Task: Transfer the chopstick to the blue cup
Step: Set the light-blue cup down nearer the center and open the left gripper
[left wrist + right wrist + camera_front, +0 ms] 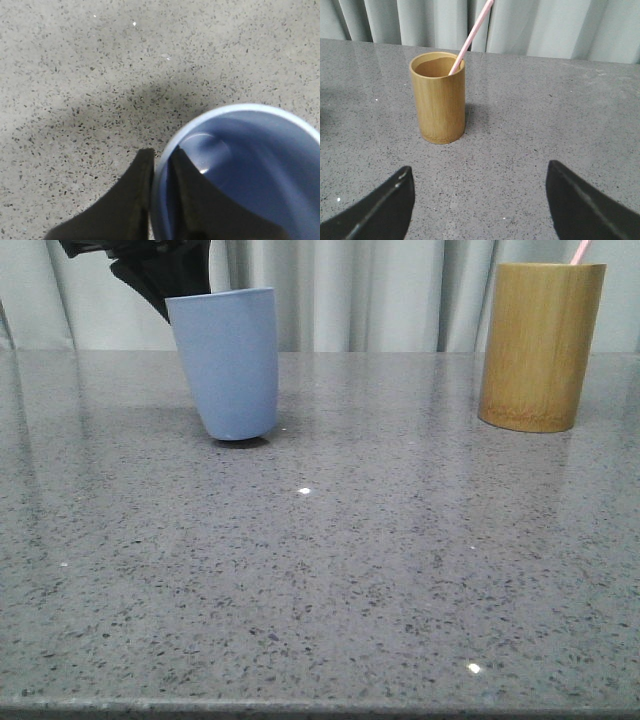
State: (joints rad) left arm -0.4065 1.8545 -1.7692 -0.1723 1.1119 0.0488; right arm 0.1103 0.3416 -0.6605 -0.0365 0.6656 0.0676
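Blue cup (228, 362): we see it tilted, base barely on the table (320, 570), well apart from the bamboo holder (540, 345).
Left gripper (161, 172): clamped on the blue cup's rim, one finger inside, one outside.
Chopstick (470, 37): leaning inside the bamboo holder, tip above its rim.
Right gripper (479, 200): jaws wide apart, facing the bamboo holder, holding nothing.
Risk: we judge the thin stick may slip from a poorly centred pinch; the rim-held cup could swing or tip.
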